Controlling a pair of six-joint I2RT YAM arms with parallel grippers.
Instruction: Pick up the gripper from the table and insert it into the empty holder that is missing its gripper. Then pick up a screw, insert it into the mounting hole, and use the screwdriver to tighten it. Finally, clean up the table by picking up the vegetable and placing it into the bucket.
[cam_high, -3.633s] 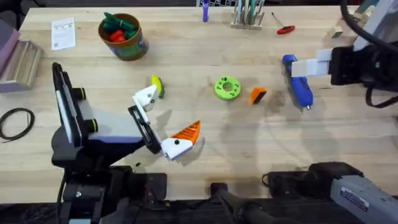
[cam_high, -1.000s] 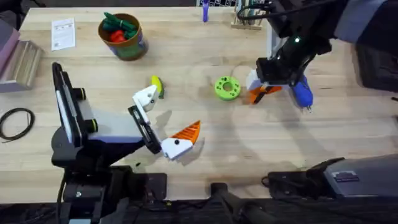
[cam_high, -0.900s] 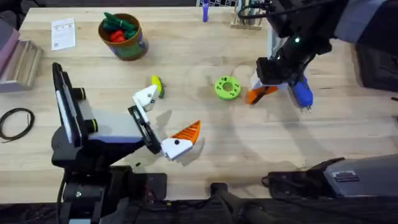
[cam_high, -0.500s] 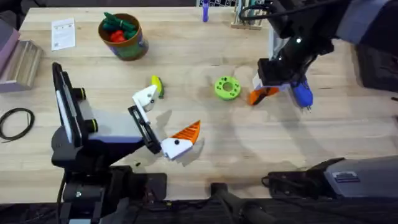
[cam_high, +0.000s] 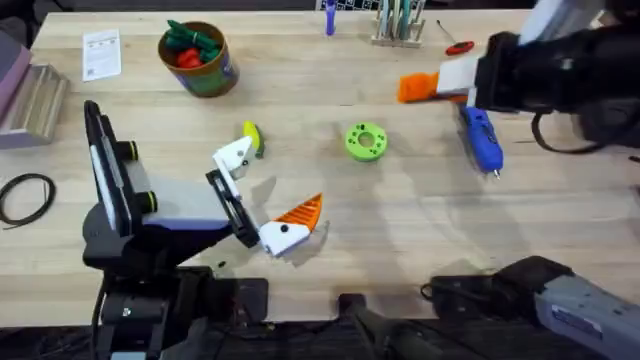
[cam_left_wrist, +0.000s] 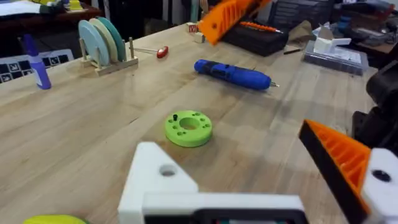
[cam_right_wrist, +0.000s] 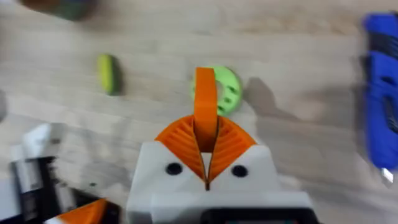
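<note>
Orange gripper pinched in right hand, lifted off surface, long axis pointing toward robot's left. Holder lies far off that way, bare white mount on left hand. Left hand spread wide, holding nothing. Right arm must carry wedge across, past green disc.

A pale wooden table carried the items. A green round disc lay near its middle. A blue screwdriver lay to the disc's right; a small yellow vegetable lay to its left. Farther left and back stood a bucket, with a paper card beyond it.
</note>
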